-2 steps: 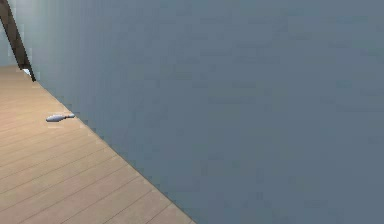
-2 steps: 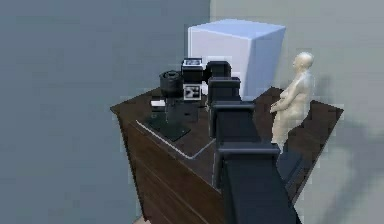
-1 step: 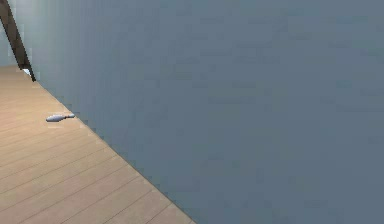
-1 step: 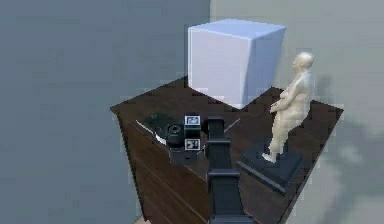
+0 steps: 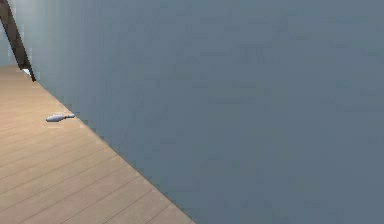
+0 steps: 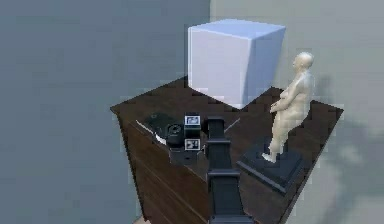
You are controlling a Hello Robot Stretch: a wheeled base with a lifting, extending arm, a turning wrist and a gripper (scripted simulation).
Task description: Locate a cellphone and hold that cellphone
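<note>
The arm [image 6: 222, 185] is reaching up from the bottom edge right of centre, its gripper [image 6: 165, 132] pointing left at mid-frame; whether it is holding anything is unclear.

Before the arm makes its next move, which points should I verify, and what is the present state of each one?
1. Is the gripper at the top of the dark wooden dresser: ok.
2. Is the target identified: cannot tell. A small dark flat shape lies on the top by the gripper, too small to call a cellphone.
3. Does the gripper hold something: cannot tell.
4. Is the big pale cube-shaped box apart from the arm: ok.
5. Is the beige statue upright on its dark base and apart from the arm: ok.
</note>
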